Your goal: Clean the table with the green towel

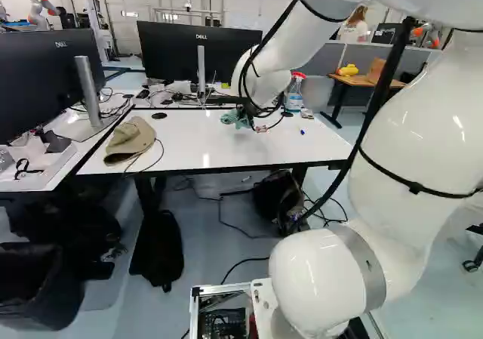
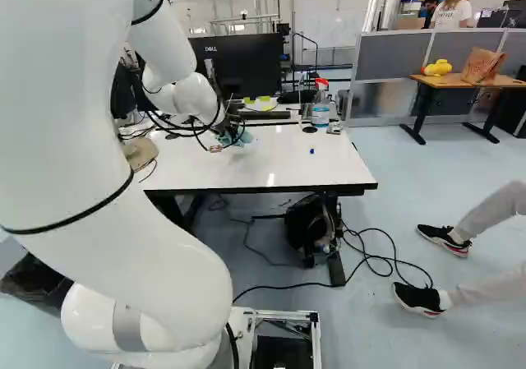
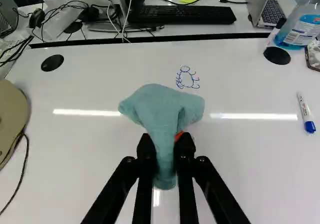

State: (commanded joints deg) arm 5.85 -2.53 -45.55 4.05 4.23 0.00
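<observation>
Gripper around towel, pads mostly hidden

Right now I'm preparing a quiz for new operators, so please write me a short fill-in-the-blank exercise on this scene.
The gripper is shut on the green ____ named in the task.
The drawing on the white table is coloured ____.
In the left base view, the hat lies to the ____ of the spray bottle.

Missing words: towel; blue; left
</observation>
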